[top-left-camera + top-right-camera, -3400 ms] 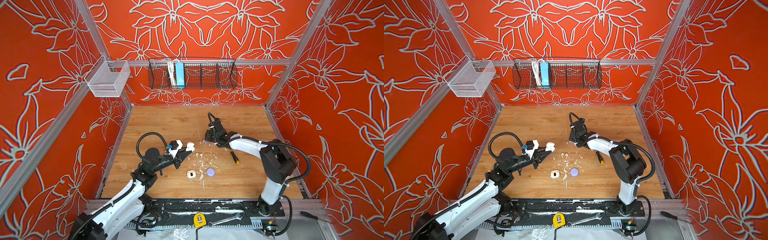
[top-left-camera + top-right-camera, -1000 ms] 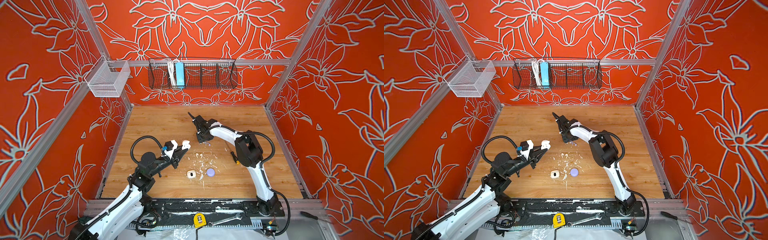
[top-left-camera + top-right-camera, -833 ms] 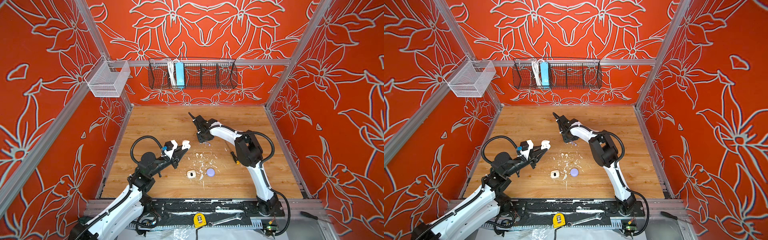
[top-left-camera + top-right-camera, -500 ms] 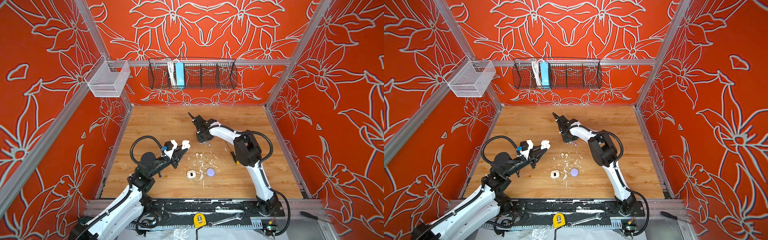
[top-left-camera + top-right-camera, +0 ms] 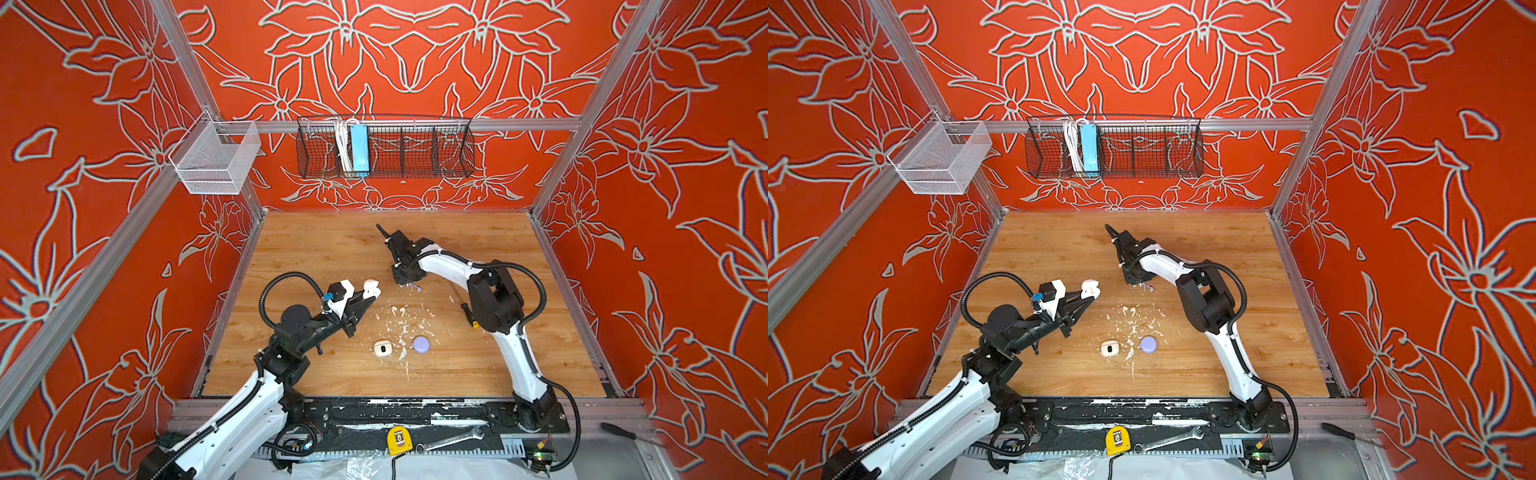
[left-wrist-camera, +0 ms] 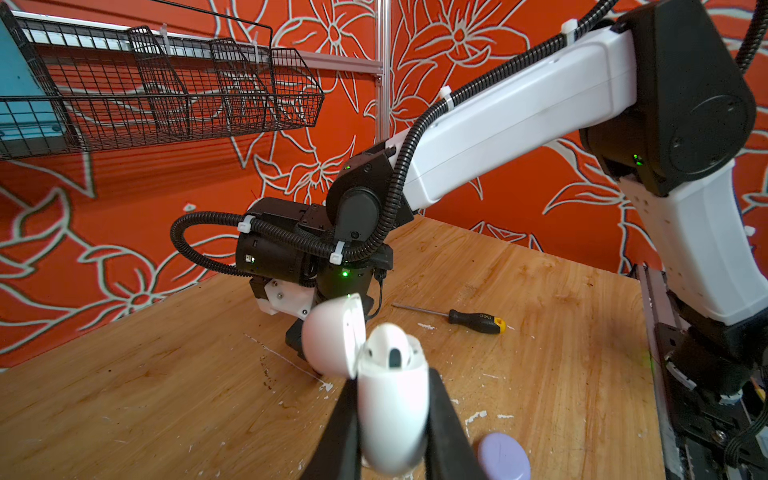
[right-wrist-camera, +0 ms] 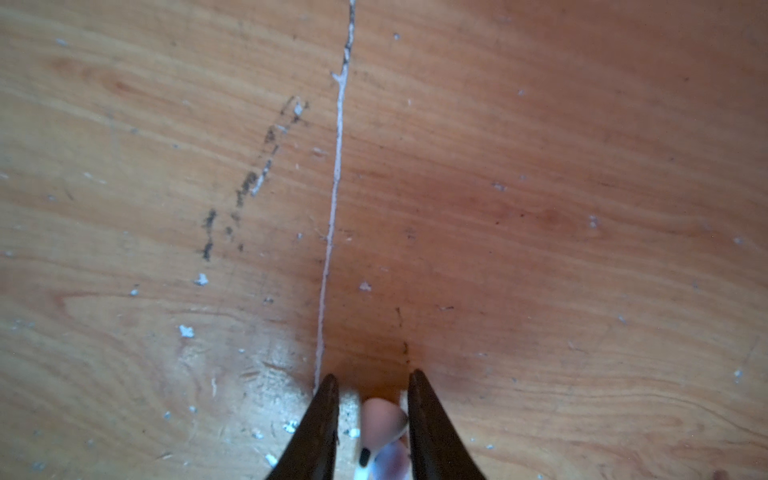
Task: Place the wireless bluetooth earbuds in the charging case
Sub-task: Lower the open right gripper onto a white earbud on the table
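Right fingers (image 7: 320, 428): drawn closer over the last second, now slightly apart astride a white earbud (image 7: 384, 417) on the desk (image 7: 540, 208) beside the case (image 6: 390, 411); left fingers (image 6: 441, 419) clamp that open case aloft; pickup imminent, insertion pending.

robot lab, aluminium frame (image 5: 519, 124), floral walls (image 5: 415, 54), wooden tabletop (image 5: 324, 249)

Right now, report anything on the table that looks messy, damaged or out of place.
White flecks are strewn across the middle of the wooden table, like chipped paint or debris. A black-and-yellow screwdriver lies loose on the boards too, a stray tool with no evident use here.
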Motion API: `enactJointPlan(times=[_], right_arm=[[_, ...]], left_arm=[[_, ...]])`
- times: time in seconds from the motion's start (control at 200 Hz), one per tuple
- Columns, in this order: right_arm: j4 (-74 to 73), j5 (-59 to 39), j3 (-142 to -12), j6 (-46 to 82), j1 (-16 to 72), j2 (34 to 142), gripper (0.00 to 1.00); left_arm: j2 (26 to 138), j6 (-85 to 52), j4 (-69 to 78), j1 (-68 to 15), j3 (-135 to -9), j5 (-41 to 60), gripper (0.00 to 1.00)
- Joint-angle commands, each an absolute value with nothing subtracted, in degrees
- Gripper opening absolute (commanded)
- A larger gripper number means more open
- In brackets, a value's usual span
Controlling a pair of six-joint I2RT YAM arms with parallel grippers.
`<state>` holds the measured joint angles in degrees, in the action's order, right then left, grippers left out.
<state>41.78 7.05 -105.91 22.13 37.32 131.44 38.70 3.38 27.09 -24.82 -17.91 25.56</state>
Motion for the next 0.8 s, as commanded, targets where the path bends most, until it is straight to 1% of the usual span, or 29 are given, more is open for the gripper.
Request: enactJointPlan(times=[0.0, 0.796], right_arm=[[42.97, 6.37, -103.33, 23.20, 37.53, 131.59, 0.31], [42.42, 7.73, -101.16, 23.38, 37.97, 129.72, 0.31]], left_arm=[[38.14, 3.09, 28.93, -25.05, -17.62, 25.60, 0.00], [38.41, 2.82, 29.25, -25.04, -17.63, 25.40, 0.00]])
